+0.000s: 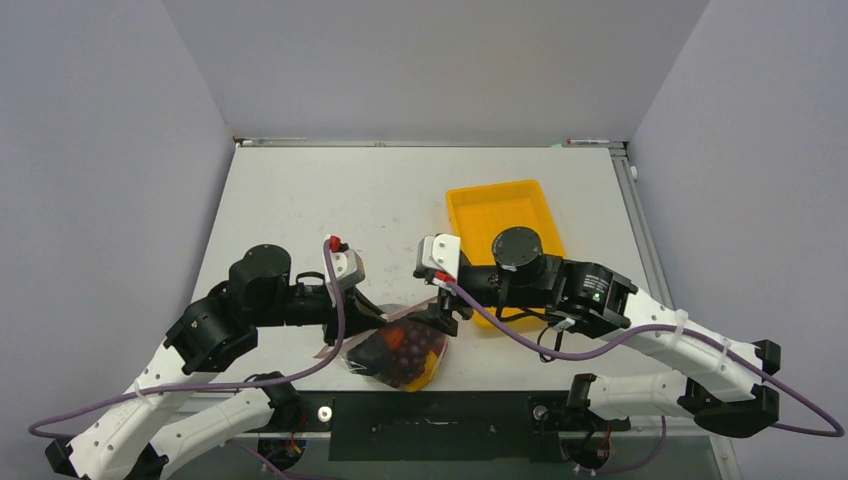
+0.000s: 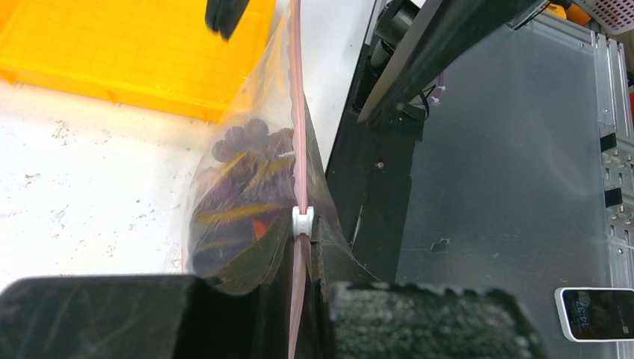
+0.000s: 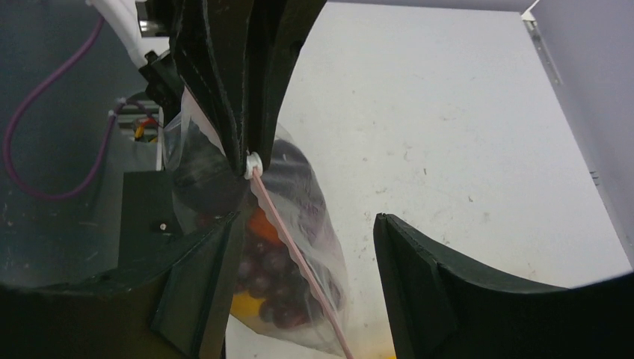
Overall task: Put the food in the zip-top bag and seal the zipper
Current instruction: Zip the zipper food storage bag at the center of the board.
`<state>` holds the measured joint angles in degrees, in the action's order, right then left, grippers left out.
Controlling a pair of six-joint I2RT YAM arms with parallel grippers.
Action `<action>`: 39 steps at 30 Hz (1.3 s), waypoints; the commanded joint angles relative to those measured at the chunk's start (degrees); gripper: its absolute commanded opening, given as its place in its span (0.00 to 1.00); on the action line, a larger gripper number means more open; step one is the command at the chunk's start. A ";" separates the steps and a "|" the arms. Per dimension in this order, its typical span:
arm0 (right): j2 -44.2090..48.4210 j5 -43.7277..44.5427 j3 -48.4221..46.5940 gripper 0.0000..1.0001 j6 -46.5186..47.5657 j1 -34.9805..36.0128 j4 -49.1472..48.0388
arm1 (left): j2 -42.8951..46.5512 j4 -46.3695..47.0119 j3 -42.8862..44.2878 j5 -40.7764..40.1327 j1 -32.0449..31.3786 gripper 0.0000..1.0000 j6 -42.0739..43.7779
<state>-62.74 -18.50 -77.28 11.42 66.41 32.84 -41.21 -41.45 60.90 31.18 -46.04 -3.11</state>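
We saw the bag (image 1: 398, 352) of food (image 3: 273, 288) at the overhead view's lower centre. Our left gripper (image 2: 300, 247) pinched the zipper (image 2: 298, 112) beside its white slider (image 2: 302, 221). The strip ran lengthwise toward our right gripper (image 3: 300, 224), which was spread wide just beside it.

Only legible text: a clock readout on the phone (image 2: 598, 314) screen, at 4 o'clock in the left wrist view. It looks like 14:37, but the digits are small and sideways, so low confidence. Nothing else is readable in any view.
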 commanded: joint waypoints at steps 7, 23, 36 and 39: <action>-7.59 -7.73 -5.04 0.66 9.69 -0.07 6.10 | -0.71 0.85 5.10 2.03 -0.17 0.00 1.76; -10.53 -10.08 -4.72 0.07 9.83 -0.01 6.14 | -0.06 0.85 4.32 1.88 -0.21 0.00 1.47; -4.24 -1.32 -0.94 0.05 5.36 0.11 3.91 | 1.51 -2.32 5.36 -0.84 -0.21 0.00 1.27; -2.35 0.60 0.21 0.05 4.40 0.12 3.70 | 1.90 -3.02 5.65 -1.65 -0.26 0.00 1.18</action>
<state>-70.39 -24.01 -77.78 17.65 67.02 38.39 -41.36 -43.97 62.85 30.22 -46.06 -2.11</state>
